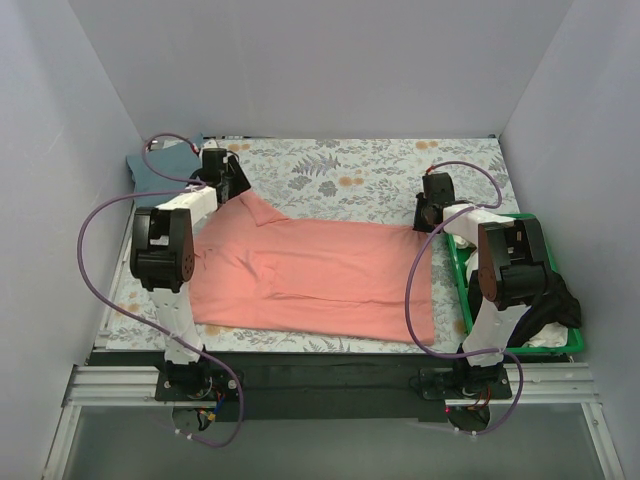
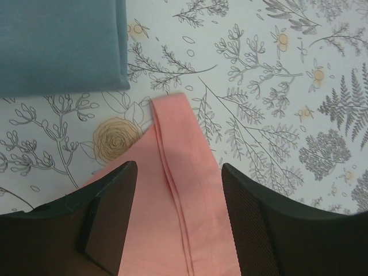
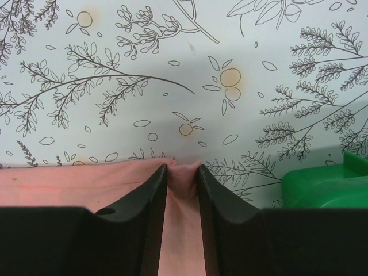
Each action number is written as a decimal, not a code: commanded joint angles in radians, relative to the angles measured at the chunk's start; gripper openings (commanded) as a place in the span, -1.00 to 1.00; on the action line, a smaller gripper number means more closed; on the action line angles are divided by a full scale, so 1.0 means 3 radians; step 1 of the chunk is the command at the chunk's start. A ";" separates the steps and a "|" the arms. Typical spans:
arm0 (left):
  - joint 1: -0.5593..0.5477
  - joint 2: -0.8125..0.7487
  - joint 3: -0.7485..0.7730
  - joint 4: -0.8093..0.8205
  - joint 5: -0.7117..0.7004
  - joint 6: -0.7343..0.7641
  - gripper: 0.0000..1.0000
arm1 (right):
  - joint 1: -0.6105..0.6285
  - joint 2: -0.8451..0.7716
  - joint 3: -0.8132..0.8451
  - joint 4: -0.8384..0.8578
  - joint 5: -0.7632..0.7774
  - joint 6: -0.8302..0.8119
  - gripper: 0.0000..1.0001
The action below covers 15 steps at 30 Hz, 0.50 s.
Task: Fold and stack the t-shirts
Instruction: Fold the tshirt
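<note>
A coral-pink t-shirt [image 1: 320, 275] lies spread across the middle of the table, with a fold in its left half. My left gripper [image 1: 228, 185] is over its far-left corner. In the left wrist view this gripper [image 2: 178, 172] is open, and a stitched strip of the pink shirt [image 2: 190, 149] lies between its fingers, clear of both pads. My right gripper [image 1: 432, 210] is at the far-right corner. In the right wrist view it [image 3: 183, 172] pinches a bunched edge of the pink shirt [image 3: 69, 184]. A folded slate-blue t-shirt [image 1: 160, 165] [image 2: 57, 46] rests at the back left.
A grey floral-print cloth [image 1: 340, 170] covers the table. A green bin [image 1: 462, 290] [image 3: 322, 187] stands at the right, beside the right arm, with dark and white cloth [image 1: 555, 300] in it. Grey walls close in the back and both sides.
</note>
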<state>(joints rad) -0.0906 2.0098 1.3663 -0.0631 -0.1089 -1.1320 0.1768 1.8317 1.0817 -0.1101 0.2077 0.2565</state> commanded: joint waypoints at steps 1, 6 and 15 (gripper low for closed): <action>0.0036 0.0070 0.0191 -0.0045 -0.0112 0.0071 0.17 | -0.0012 -0.0051 -0.0077 0.0045 -0.0002 -0.0001 -0.34; 0.0041 0.0331 0.0416 -0.0035 -0.0102 0.0097 0.11 | -0.0012 -0.0036 -0.0083 0.0055 -0.0038 -0.0006 -0.34; 0.0057 0.0571 0.0610 -0.0055 -0.0194 0.0112 -0.03 | -0.0012 -0.0021 -0.0083 0.0065 -0.0043 -0.0001 -0.35</action>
<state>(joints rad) -0.0807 2.1796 1.5024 -0.0757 -0.1387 -1.1145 0.1768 1.8317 1.0767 -0.0971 0.2028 0.2562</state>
